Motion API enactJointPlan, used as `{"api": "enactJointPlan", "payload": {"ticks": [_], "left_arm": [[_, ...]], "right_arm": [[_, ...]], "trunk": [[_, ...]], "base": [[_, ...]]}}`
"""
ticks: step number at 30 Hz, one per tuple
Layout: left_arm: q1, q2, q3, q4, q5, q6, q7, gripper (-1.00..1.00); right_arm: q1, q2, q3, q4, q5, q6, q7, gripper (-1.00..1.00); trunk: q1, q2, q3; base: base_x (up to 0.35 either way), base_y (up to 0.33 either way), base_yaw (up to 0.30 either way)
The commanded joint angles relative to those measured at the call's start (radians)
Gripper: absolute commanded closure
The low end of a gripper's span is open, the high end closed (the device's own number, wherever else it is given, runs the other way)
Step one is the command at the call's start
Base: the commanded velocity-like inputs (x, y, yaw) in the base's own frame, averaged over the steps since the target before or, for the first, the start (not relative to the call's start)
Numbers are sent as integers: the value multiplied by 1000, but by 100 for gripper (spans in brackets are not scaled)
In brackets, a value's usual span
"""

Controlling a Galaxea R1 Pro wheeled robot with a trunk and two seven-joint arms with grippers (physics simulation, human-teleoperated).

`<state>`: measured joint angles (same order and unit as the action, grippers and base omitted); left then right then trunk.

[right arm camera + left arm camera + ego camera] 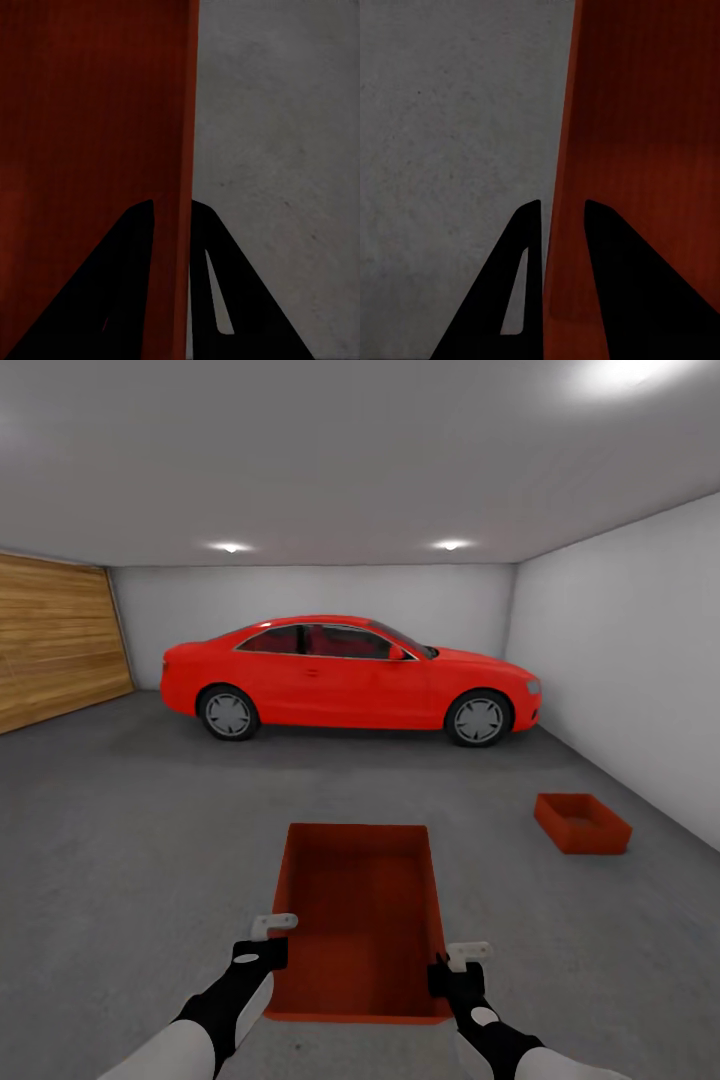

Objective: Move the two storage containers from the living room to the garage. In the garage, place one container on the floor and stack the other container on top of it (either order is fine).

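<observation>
Your left hand (262, 950) and right hand (452, 965) each pinch a side wall of the storage container (362, 920) between them, the second container (582, 823) well ahead of your right hand on the garage floor (130, 830).

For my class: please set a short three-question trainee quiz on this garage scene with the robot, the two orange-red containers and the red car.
1. True or false: the second container already sits on the grey floor, near the right wall.
2. How is the near container held? A) by one gripper alone B) by both grippers, one on each side wall C) from below on the forearms
3. Fill in: behind both containers stands a red ____.

Key
1. True.
2. B: the left gripper and right gripper each straddle a thin side wall, as the wrist views show.
3. Car.
</observation>
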<state>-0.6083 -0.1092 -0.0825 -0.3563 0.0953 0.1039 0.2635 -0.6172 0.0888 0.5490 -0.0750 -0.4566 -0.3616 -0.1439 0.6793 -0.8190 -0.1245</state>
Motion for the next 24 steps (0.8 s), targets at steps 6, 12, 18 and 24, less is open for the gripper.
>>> {"api": "enactJointPlan", "payload": {"ticks": [6, 12, 18, 24], "left_arm": [[-1, 1, 3, -5, -5, 7, 13, 100], [-1, 0, 3, -5, -5, 7, 13, 100], [-1, 1, 3, -5, -5, 7, 13, 100], [-1, 1, 3, -6, -5, 7, 13, 100]], "right_arm": [[-1, 0, -20, 3, -24, -7, -9, 100], [-1, 0, -20, 3, -24, -7, -8, 100], [-1, 0, -20, 3, -24, -7, -8, 100], [-1, 0, -20, 3, -24, -7, -8, 100]], "trunk": [[1, -1, -2], [1, -1, -2], [1, -1, -2], [1, -1, -2]], "base": [[320, 0, 0], [320, 0, 0], [320, 0, 0], [320, 0, 0]]}}
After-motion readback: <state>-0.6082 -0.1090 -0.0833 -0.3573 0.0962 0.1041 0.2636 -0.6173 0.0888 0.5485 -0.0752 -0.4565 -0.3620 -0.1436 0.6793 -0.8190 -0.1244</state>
